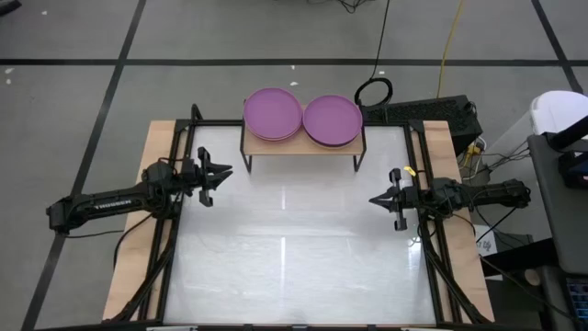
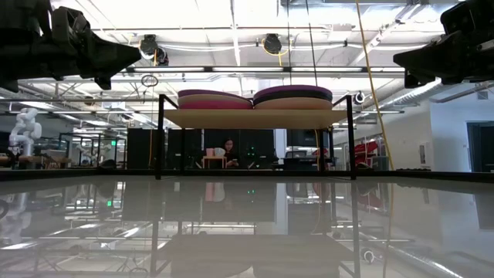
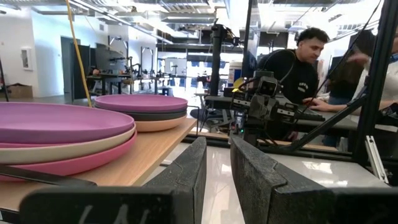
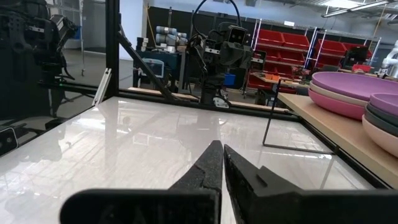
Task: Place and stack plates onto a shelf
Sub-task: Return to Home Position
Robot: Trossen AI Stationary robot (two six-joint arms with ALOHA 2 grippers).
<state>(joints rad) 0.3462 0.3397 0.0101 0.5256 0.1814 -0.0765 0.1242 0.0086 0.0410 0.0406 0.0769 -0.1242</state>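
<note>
The shelf [image 1: 303,147], a light-wood board on thin black legs, stands at the table's far middle. It bears two stacks of plates side by side. The left stack [image 1: 273,114] shows purple on top, then beige, then pink [image 3: 62,140]. The right stack [image 1: 332,120] shows purple over black over a pale plate [image 3: 146,112]. My left gripper [image 1: 230,173] hovers level at the table's left, slightly open, with nothing between its fingers [image 3: 217,146]. At the table's right, my right gripper [image 1: 371,199] hovers level, shut and empty [image 4: 222,149].
The glossy white tabletop [image 1: 294,248] lies bare between the arms and in front of the shelf. Black frame bars [image 1: 188,138] run along the table's sides. A black cable ring [image 1: 374,91] lies beyond the shelf. A person [image 3: 298,62] sits beyond the table.
</note>
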